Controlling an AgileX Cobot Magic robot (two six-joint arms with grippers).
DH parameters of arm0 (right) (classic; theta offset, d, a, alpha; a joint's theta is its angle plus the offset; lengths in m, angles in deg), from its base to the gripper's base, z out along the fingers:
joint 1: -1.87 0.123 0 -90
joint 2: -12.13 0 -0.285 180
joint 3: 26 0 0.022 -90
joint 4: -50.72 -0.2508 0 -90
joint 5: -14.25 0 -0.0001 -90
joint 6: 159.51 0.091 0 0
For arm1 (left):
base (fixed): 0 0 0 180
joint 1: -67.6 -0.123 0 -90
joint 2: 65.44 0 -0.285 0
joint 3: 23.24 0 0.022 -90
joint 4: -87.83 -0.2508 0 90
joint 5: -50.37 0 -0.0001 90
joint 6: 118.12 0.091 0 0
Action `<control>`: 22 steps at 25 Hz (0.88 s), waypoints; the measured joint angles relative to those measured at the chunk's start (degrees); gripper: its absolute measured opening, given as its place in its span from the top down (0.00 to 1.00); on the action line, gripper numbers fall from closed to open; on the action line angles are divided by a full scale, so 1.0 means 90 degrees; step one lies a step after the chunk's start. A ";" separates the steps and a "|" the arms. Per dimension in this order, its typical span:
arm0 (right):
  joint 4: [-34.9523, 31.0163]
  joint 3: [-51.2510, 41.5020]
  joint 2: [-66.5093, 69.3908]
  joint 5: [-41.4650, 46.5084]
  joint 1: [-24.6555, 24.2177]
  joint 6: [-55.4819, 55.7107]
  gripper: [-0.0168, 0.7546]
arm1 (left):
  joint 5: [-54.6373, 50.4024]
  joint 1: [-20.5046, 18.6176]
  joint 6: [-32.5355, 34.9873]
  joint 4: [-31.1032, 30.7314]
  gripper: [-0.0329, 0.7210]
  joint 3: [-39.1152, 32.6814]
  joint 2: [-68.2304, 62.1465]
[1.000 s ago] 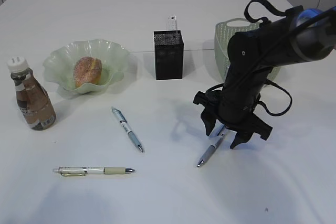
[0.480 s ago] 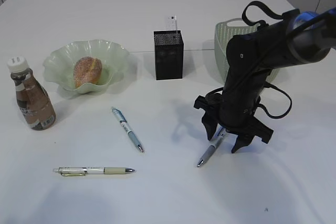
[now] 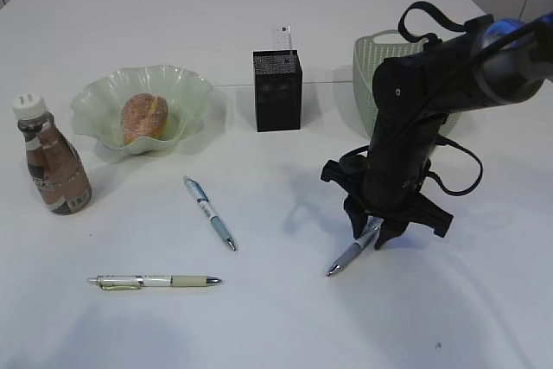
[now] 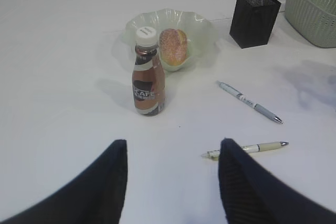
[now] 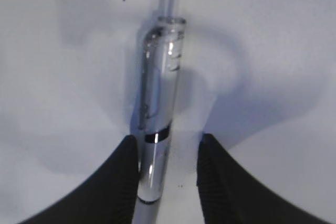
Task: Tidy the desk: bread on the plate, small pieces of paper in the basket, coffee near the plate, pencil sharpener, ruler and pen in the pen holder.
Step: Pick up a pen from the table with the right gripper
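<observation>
My right gripper [image 3: 373, 235] is down on the desk [image 3: 276, 326], its fingers astride a silver pen [image 5: 157, 129]. The left finger touches the barrel and a gap remains at the right finger. My left gripper [image 4: 173, 145] hangs open and empty over the near desk. The bread [image 3: 143, 118] lies in the plate [image 3: 186, 84], with the coffee [image 3: 54, 162] to its left. The ruler [image 3: 282, 38] stands in the pen holder [image 3: 277, 92]. A blue-grey pen [image 3: 210, 213] and a cream pen [image 3: 155, 281] lie loose. The pencil sharpener and small pieces of paper are out of view.
The basket [image 3: 380, 49] stands at the back right, partly behind my right arm. A seam runs across the desk behind the plate and the pen holder.
My right gripper's fingers have narrowed around the silver pen and sunk a little toward the desk. The left gripper and the other things have not moved.
</observation>
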 joint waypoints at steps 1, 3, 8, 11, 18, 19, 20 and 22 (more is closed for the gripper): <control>0.0011 0.0000 0.0000 0.0009 0.0000 0.0000 0.63 | 0.0000 0.0000 0.0000 0.0000 0.45 0.0000 0.0000; 0.0037 0.0000 0.0000 0.0046 0.0000 0.0000 0.74 | 0.0000 0.0000 0.0000 0.0000 0.47 0.0000 0.0000; 0.0100 0.0010 0.0000 0.0153 0.0000 -0.0126 0.83 | 0.0000 0.0000 0.0000 0.0000 0.50 0.0000 0.0000; 0.0158 0.0010 0.0000 0.0178 0.0000 -0.0260 0.83 | 0.0000 0.0000 0.0000 0.0000 0.51 0.0000 0.0000; 0.0293 0.0159 0.0000 0.0270 0.0000 -0.1140 0.83 | 0.0000 0.0000 0.0000 0.0002 0.51 0.0000 0.0000; 0.0293 0.0236 0.0000 0.0314 0.0000 -0.1277 0.83 | 0.0000 0.0000 0.0000 0.0002 0.51 0.0000 0.0000; 0.0293 0.0284 0.0000 0.0347 0.0000 -0.1372 0.83 | 0.0000 0.0000 0.0000 0.0002 0.51 0.0000 0.0000; 0.0293 0.0519 0.0000 0.0491 0.0000 -0.1742 0.83 | 0.0000 0.0000 0.0000 0.0002 0.52 0.0000 0.0000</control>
